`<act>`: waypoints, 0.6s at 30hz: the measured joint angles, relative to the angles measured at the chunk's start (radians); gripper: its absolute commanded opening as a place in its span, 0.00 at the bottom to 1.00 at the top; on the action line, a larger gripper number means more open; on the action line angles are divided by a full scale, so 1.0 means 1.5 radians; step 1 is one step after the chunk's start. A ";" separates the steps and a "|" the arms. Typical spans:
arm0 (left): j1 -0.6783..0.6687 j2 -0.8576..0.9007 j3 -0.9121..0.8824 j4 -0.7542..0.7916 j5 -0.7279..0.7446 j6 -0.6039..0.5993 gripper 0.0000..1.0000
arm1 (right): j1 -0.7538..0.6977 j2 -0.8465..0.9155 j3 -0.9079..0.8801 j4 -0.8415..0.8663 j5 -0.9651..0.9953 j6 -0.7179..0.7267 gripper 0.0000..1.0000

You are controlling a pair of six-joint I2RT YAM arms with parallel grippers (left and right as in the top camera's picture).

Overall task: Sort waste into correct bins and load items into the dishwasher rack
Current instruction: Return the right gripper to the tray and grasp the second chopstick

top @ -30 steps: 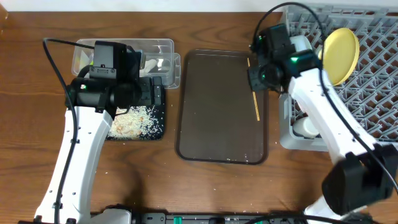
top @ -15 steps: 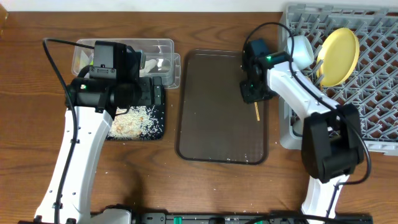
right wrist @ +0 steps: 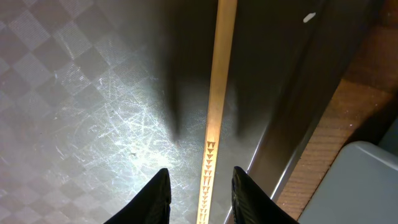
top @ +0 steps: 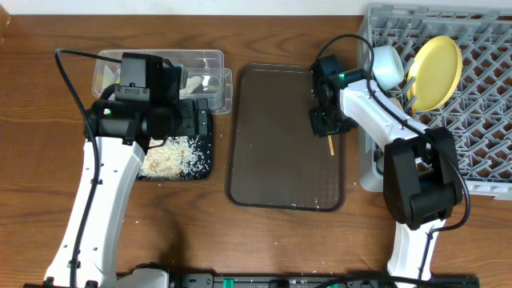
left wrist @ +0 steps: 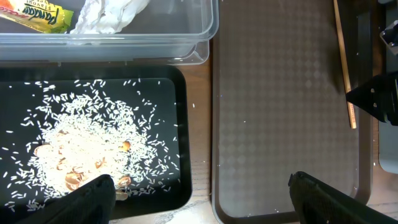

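One wooden chopstick (right wrist: 217, 106) lies along the right side of the brown serving tray (top: 272, 160); its lower end shows in the overhead view (top: 330, 145). My right gripper (right wrist: 202, 199) is open, low over the tray, with one finger on each side of the chopstick, and it also shows in the overhead view (top: 326, 120). My left gripper (left wrist: 199, 208) is open and empty, high above the black tray (left wrist: 180, 124) of rice scraps (left wrist: 81, 143). The clear container (left wrist: 208, 37) holds the yellow-green wrapper (left wrist: 37, 15) and the white paper (left wrist: 109, 12). The grey rack (top: 472, 120) holds the yellow plate (top: 436, 72) and a white cup or bowl (top: 389, 66).
The brown tray has a raised rim, close to the right of the chopstick. The rack's wall (top: 370, 172) stands just right of that rim. A few rice grains lie on the wood near the black tray. No light-blue bowl is in view.
My right gripper has moved from beside the rack down onto the brown tray and now straddles the chopstick. The left arm has not moved.
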 measured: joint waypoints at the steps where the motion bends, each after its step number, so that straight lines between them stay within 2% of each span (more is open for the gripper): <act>1: 0.000 0.000 0.000 0.000 0.000 0.000 0.91 | 0.000 0.000 0.000 0.000 0.000 0.002 0.29; 18: 0.000 0.000 0.000 0.000 0.000 0.000 0.91 | 0.000 0.000 -0.045 -0.002 0.000 0.020 0.24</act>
